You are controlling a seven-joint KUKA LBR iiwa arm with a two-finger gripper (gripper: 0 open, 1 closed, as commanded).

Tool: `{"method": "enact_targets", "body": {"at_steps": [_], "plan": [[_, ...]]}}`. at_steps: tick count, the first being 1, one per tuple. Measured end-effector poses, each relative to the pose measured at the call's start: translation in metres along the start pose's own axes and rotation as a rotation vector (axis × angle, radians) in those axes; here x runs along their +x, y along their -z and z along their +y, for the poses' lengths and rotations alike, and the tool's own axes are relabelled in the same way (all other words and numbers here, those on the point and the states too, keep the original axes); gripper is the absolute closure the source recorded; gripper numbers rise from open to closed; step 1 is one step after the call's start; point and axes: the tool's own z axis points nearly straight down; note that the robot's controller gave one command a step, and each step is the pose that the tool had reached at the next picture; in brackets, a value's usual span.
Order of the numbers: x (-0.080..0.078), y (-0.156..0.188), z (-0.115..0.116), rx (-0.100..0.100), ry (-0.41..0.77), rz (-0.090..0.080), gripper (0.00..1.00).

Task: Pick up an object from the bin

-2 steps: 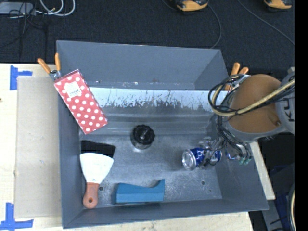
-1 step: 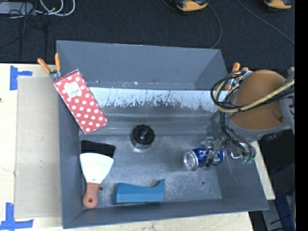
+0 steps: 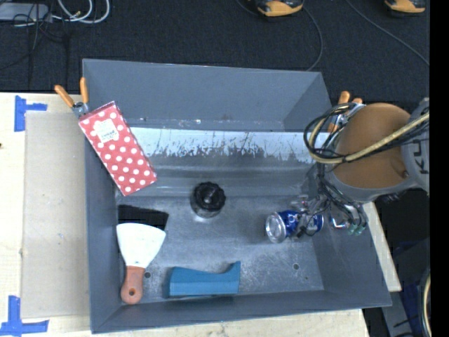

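Bin [image 3: 210, 111]: grey metal, with sloping walls; its floor is scuffed, and a band of scratch marks runs along the foot of the far wall.

Arm: enters from the right over the bin's right rim; a rounded orange cover [image 3: 372, 149] sits on the wrist, with black and yellow cables [image 3: 328, 128] looped beside it.

Gripper [image 3: 309, 221]: low in the right part of the bin, against the right end of the can. Whether it is open, closed or gripping cannot be told, as wires and dark parts crowd that spot.

Can [image 3: 280, 226]: a crushed drinks can, blue and silver, lying on its side on the floor at the right, its silver end turned left. The print on it cannot be read.

Box [image 3: 118, 148]: a flat red carton with white polka dots, leaning tilted against the far left corner. A white label near its upper end bears small marks that are illegible.

Black knob [image 3: 208, 196]: a round dark thing standing on the floor at the centre, well apart from the can.

Scraper [image 3: 139, 243]: white blade and brown wooden handle, at the near left, with the handle pointing to the near side.

Black slab [image 3: 146, 217]: a flat dark piece just beyond the scraper's blade, partly under it.

Blue block [image 3: 203, 281]: a blue foam-like piece along the near wall, just right of the scraper's handle.
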Motion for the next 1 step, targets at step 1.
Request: {"method": "enact_targets", "body": {"at_steps": [1], "plan": [[0.0134,0.0012,-0.0001,-0.008,0.005,0.035,1.0]]}}
